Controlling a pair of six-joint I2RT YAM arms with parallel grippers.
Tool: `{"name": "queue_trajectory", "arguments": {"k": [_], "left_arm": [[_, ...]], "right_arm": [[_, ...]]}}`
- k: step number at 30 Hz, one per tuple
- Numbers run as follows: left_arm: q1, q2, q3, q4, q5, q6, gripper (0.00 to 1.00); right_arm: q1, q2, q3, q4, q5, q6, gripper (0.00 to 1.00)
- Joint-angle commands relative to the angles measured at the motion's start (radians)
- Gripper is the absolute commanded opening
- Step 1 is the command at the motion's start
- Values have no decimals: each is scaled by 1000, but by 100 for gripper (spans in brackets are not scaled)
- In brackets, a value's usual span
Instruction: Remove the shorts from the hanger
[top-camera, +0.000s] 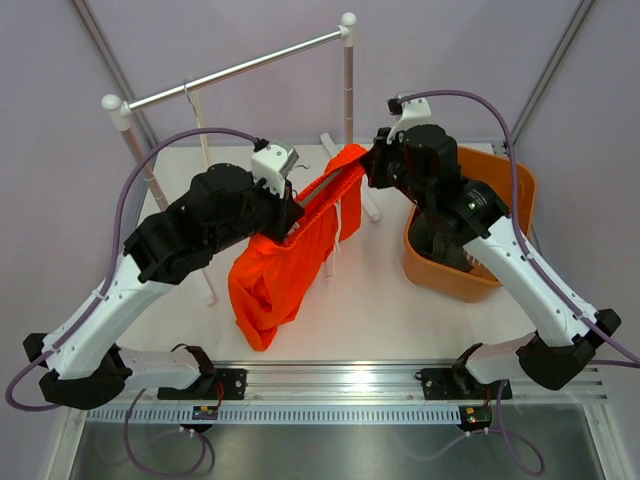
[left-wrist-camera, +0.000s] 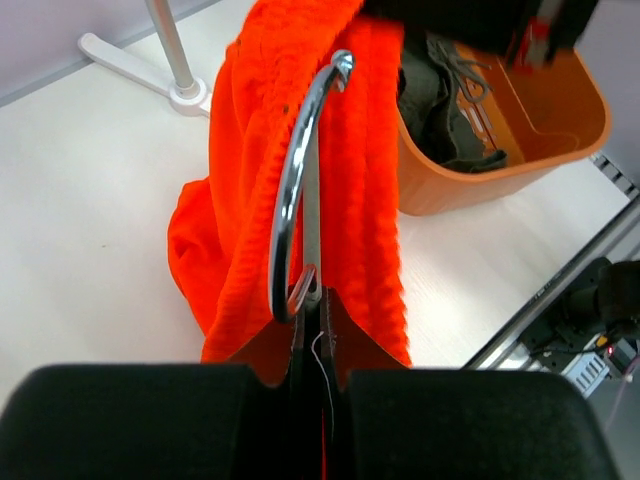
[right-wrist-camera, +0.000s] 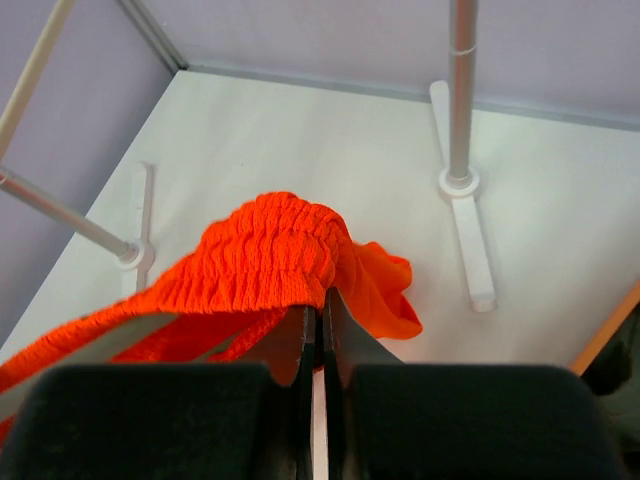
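Observation:
The bright orange shorts (top-camera: 280, 265) hang over the dark grey hanger, held up above the table between both arms. My left gripper (top-camera: 292, 213) is shut on the hanger at the foot of its metal hook (left-wrist-camera: 287, 190), with orange fabric (left-wrist-camera: 235, 200) draped on both sides of the hook. My right gripper (top-camera: 365, 168) is shut on the gathered waistband (right-wrist-camera: 265, 260) at the shorts' far right end. A grey hanger arm (right-wrist-camera: 100, 348) shows under the waistband in the right wrist view. The legs sag toward the near left, clear of the table.
A clothes rack with a silver bar (top-camera: 240, 68) on white posts stands at the back, a pale hanger (top-camera: 197, 112) hanging on it. Its right post (right-wrist-camera: 460, 90) and foot (right-wrist-camera: 470, 240) are just beyond the shorts. An orange bin (top-camera: 500, 190) holding dark clothes sits at the right.

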Motion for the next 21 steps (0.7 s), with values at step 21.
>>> {"name": "queue_trajectory", "arguments": {"k": [21], "left_arm": [[-22,-267,-116,108,10,29,0]], "right_arm": [[0,122,97,-87,124,12,0]]}}
